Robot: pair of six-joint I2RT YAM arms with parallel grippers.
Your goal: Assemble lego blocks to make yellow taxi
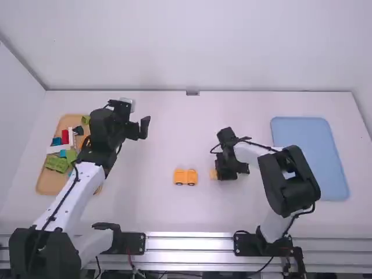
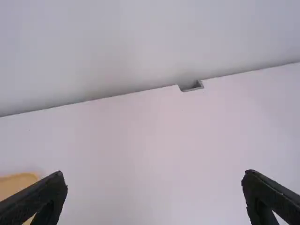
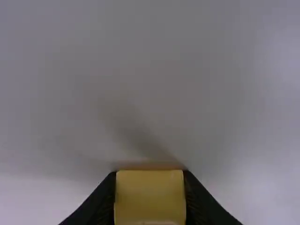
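A: Far left, first entry?
B: One shallow, tan tray with rounded corners [image 1: 45,183], lying on the white table [image 1: 157,212]. It is holding loose plastic blocks: green blocks [image 1: 56,163], small blue blocks [image 1: 56,141], a long white block [image 1: 58,149] and an upright-looking red block [image 1: 65,136].
A: Next, rightward?
B: Left gripper [image 1: 140,128], black, two-fingered, hovering just beside the tray, toward the middle. Its fingers are standing wide apart, with nothing between them.
A: And the taxi?
B: One yellow-orange plastic block assembly with dark wheels [image 1: 181,176], sitting on the table between the two grippers, nearer the right one. Its wheels are showing along the side toward the arm bases.
A: Right of that?
B: Right gripper [image 1: 218,173], black, pointing down, near the assembly but apart from it. Its fingers are closing on opposite sides of one small, smooth-faced yellow block [image 3: 150,197]. Whether that block is touching the table, I cannot tell.
A: Last entry, far right?
B: One rectangular blue tray with rounded corners [image 1: 309,157], lying well apart from the assembly.
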